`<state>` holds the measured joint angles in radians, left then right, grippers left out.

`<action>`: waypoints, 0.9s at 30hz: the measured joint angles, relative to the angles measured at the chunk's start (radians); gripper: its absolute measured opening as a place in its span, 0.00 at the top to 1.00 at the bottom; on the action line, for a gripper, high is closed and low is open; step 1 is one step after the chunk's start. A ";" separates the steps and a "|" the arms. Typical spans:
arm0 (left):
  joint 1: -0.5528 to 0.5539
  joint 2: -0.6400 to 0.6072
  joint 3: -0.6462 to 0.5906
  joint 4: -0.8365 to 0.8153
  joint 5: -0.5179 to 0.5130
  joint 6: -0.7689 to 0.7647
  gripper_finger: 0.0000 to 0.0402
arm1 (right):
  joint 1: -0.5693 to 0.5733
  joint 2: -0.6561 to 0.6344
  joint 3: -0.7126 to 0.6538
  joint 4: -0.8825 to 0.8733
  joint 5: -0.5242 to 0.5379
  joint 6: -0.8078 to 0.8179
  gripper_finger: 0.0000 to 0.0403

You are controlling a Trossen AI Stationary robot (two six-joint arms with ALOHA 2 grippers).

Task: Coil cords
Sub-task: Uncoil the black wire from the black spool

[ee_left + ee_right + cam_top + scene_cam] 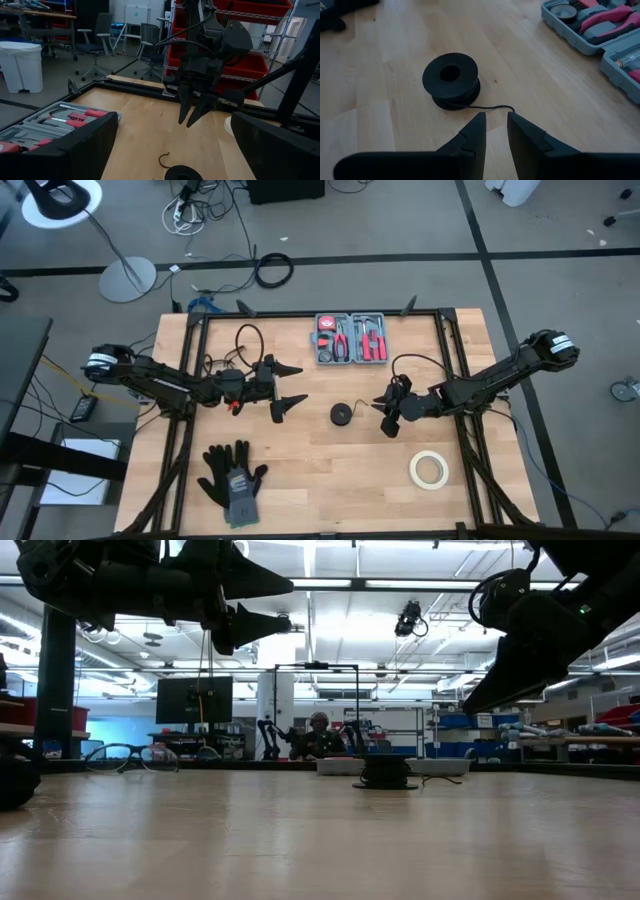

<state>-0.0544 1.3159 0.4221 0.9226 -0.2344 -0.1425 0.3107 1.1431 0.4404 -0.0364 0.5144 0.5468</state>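
Fingertips (476, 131) of the right gripper (494, 131) fill the near edge of the right wrist view, a narrow gap between them, nothing pinched. Just ahead of them lies the cord (451, 82): thin black wire wound tight on a small round puck, flat on the worktop (385, 45), with one short loose tail (492, 107) curling out toward the tips.

Step in hand, as I judge it: winding looks all but done; only the tail is left out. Next move likely calls for the right gripper to drop onto the tail, nip it, and lay it round the puck. Wire is very thin and lies flat on wood, so the tips must come right down to the surface and close fully.

Left gripper (287, 387) hovers on the far side of the cord from the right gripper, well apart from it, raised off the worktop, fingers spread wide, empty.

Containers: grey tool case (352, 338) lies open beyond the cord, away from both grippers. Holds red-handled pliers or cutters (373, 343) in moulded slots and a small round item, perhaps a tape measure (326, 325); remaining pieces too small to tell.

Also on the worktop: white tape roll (428, 469) beside the right gripper, black gloves (233, 475) below the left gripper.
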 joint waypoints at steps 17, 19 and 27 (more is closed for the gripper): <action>0.000 0.000 0.000 0.000 -0.001 0.000 0.02 | 0.000 0.000 0.000 0.017 0.000 0.000 0.80; 0.000 0.000 0.000 0.000 -0.001 0.000 0.02 | 0.000 0.000 0.000 0.019 0.000 0.000 0.80; 0.000 0.000 0.000 0.000 -0.001 0.000 0.02 | 0.000 0.000 0.000 0.024 0.000 0.000 0.80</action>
<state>-0.0544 1.3159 0.4221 0.9222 -0.2356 -0.1427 0.3107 1.1431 0.4405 -0.0120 0.5144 0.5472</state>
